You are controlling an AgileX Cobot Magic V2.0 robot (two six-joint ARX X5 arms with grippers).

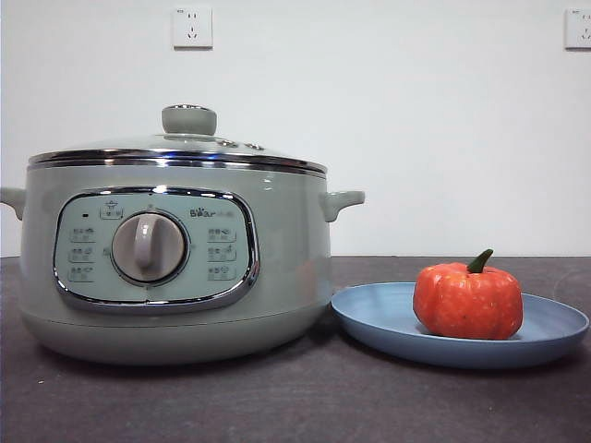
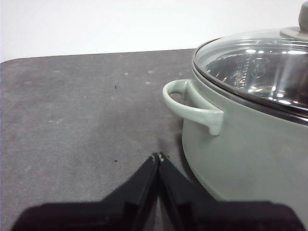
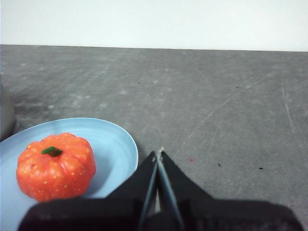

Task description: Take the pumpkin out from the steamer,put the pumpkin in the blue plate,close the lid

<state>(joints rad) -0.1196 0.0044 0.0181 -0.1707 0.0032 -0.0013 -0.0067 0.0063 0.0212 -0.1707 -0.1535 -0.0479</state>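
Small orange-red ribbed toy pumpkin [image 1: 468,301] sits on wide light-blue plate [image 1: 379,314], lower right of front view. Glass chrome-rimmed lid [image 1: 175,148] seated on sage-green steamer [image 1: 277,277], left. Left gripper [image 2: 158,156] and right gripper [image 3: 158,152] pressed together, empty, clear above dark bench [image 1: 295,406]; task looks complete.

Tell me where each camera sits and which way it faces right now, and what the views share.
Front view: low at table height, looking level at the steamer, closed lid and pumpkin on the blue plate; no arm shows.
Left wrist view: on the left arm, facing the steamer's side handle; shut left end effector at bottom.
Right wrist view: on the right arm, facing the pumpkin and plate; shut right end effector at bottom.
Shared: front and left show the steamer; front and right show the pumpkin.
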